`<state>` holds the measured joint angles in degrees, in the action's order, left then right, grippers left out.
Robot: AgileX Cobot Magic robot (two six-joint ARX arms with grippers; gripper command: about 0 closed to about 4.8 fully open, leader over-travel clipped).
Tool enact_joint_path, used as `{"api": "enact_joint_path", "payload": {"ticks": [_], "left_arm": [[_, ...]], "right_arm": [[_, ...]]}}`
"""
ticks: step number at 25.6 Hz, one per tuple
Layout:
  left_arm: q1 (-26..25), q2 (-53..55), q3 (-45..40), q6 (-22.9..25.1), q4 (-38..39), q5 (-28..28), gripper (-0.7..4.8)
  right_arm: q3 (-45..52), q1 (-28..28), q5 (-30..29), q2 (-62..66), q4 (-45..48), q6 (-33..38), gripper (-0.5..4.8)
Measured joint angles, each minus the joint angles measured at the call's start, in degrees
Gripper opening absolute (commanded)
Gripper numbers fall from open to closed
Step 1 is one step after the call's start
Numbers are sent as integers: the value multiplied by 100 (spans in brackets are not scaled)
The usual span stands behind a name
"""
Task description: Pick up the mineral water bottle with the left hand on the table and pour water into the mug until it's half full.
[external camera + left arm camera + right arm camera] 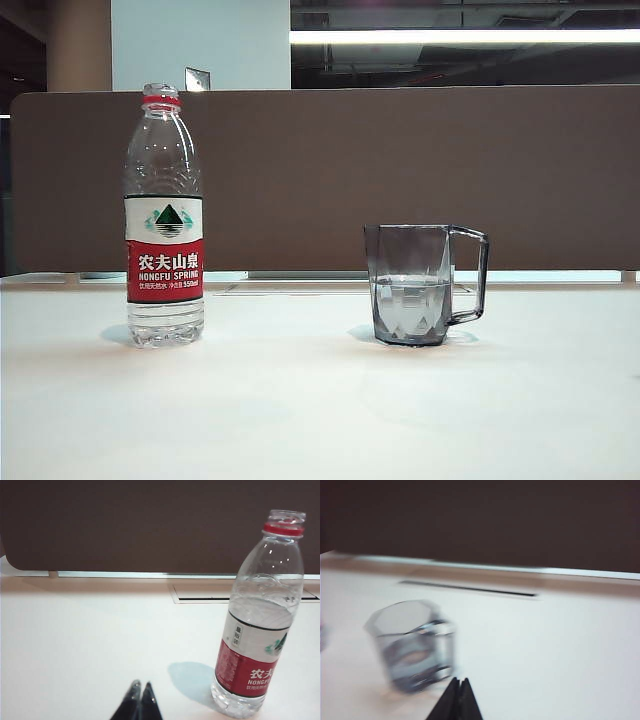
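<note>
The mineral water bottle (pixel 164 215) stands upright and uncapped on the left of the white table (pixel 300 400), with some water in its lower part. The smoky grey mug (pixel 412 285) stands to the right, handle turned right, water up to about its middle. In the left wrist view the bottle (pixel 260 625) stands apart from my left gripper (pixel 141 684), whose fingers are nearly closed, a slight gap left between them. In the blurred right wrist view the mug (pixel 415 645) stands just beside my right gripper (pixel 459 680), shut and empty. Neither arm shows in the exterior view.
A brown partition wall (pixel 400 170) runs along the table's far edge. A narrow slot (pixel 240 599) lies in the tabletop behind the bottle.
</note>
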<state>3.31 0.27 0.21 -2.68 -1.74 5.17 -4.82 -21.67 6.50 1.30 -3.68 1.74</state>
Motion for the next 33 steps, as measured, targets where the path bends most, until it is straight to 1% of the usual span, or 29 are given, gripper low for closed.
{"api": "enact_joint_path", "payload": {"ticks": [7, 9, 11, 14, 16, 21, 25, 27, 31, 33], "left_arm": [[0, 2, 2, -2, -13, 2, -5], [0, 0, 2, -2, -15, 0, -5], [0, 0, 0, -2, -13, 0, -5], [0, 0, 2, -2, -15, 2, -5], [0, 0, 2, -2, -15, 2, -5], [0, 0, 0, -2, -15, 2, -5], [0, 0, 2, -2, -15, 2, -5], [0, 0, 2, -2, -15, 2, -5], [0, 0, 2, 0, -15, 2, -5], [0, 0, 2, -2, -15, 2, -5]], "right_arm": [[251, 933, 4, -122, 280, 4, -1], [428, 1252, -7, -122, 234, 2, -1], [428, 1384, -48, -122, 179, 9, -1], [431, 1768, -184, -122, 225, 7, -1], [431, 1895, -247, -122, 232, 2, -1], [431, 1893, -269, -122, 358, 2, -1], [431, 1895, -562, -122, 612, 0, -1], [431, 1893, -651, -122, 588, -2, -1], [431, 1893, -645, -122, 584, -9, -1], [431, 1893, -511, -122, 584, -11, -1]]}}
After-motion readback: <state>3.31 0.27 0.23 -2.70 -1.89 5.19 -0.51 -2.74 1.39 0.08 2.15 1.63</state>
